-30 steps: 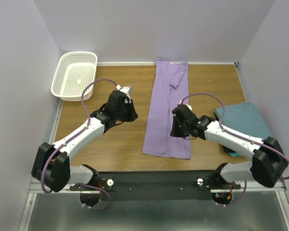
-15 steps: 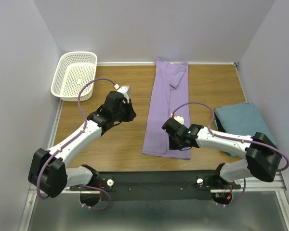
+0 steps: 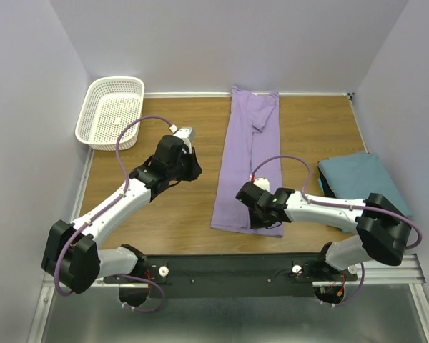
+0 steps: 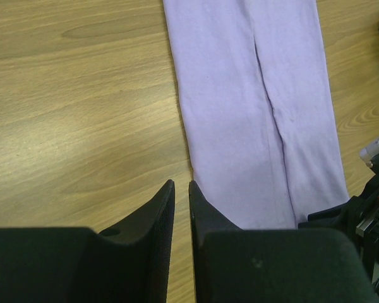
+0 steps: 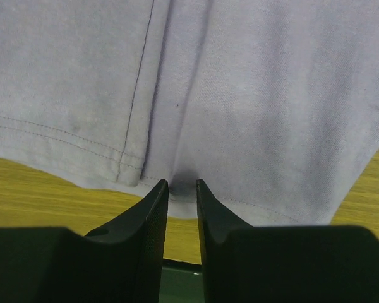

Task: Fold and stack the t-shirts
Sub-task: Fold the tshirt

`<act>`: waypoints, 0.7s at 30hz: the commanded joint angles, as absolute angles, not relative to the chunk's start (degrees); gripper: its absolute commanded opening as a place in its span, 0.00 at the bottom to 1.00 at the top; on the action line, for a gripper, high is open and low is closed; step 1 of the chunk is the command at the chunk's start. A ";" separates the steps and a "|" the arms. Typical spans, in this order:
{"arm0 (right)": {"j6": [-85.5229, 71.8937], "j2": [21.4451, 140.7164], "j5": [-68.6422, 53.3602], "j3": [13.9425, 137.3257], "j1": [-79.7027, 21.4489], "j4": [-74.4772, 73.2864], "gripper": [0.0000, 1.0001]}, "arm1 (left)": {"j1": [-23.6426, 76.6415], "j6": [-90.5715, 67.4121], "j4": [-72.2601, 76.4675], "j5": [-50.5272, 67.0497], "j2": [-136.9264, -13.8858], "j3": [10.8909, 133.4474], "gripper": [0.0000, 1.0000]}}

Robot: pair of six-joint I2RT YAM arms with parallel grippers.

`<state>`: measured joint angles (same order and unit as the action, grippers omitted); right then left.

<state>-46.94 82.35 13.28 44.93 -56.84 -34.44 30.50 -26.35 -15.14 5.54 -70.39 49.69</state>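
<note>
Fingers of the right gripper are standing only a narrow slit apart, their tips touching the near hem of the lavender t-shirt. No cloth is being pinched in that slit. A lengthwise fold edge is running away from just left of the tips, and bare table is showing beside and under them. Coming in low at the hem looks like the way to take hold of it and carry this end over the far end, since the shirt is already lying as a long, narrow strip.

Over at the left gripper, the fingers are likewise narrowly apart, with nothing between them. They are hanging over wood, with the strip's left edge just ahead and to their right. It seems to be waiting near enough to help.

Well to the right of both pairs of fingers, the teal t-shirt is lying folded, probably as the base of the stack. Far to the left, a white basket is sitting apart from both.

Counting: two t-shirts, two grippers, four fingers, one basket.
</note>
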 commanded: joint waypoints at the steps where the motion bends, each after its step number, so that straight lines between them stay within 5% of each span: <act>1: -47.81 83.14 15.73 45.79 -57.57 -36.21 0.32 | 30.76 -25.49 -14.50 4.75 -70.05 49.66 0.22; 13: -47.46 85.52 16.17 47.55 -58.80 -36.56 0.30 | 30.76 -25.31 -14.50 5.27 -71.02 49.83 0.22; 21: -47.20 82.97 17.84 50.27 -58.89 -39.11 0.07 | 30.67 -25.40 -14.41 5.45 -71.37 49.75 0.22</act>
<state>-46.87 84.68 14.79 47.79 -58.41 -36.77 30.50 -26.13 -15.11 5.56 -70.89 49.69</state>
